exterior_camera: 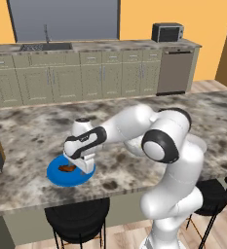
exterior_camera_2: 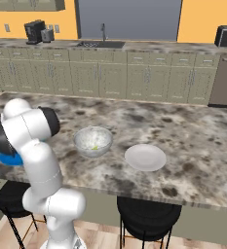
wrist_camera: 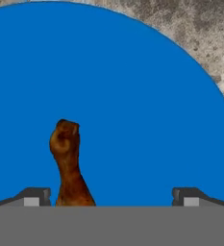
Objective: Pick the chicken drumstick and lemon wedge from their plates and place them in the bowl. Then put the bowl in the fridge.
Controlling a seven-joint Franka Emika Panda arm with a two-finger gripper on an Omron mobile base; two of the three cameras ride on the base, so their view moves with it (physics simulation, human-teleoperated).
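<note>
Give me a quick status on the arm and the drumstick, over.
Gripper open, low over the blue plate. Chicken drumstick lies on it, just inside one fingertip, not gripped. Lemon wedge already in the bowl. Nothing in the way.

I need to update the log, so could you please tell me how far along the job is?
Done: the lemon wedge already lies in the bowl, and the pale plate is bare. In hand: the open gripper hangs low over the blue plate, the chicken drumstick beside one fingertip, not gripped. Left: drumstick into the bowl, then the bowl into the fridge.
</note>
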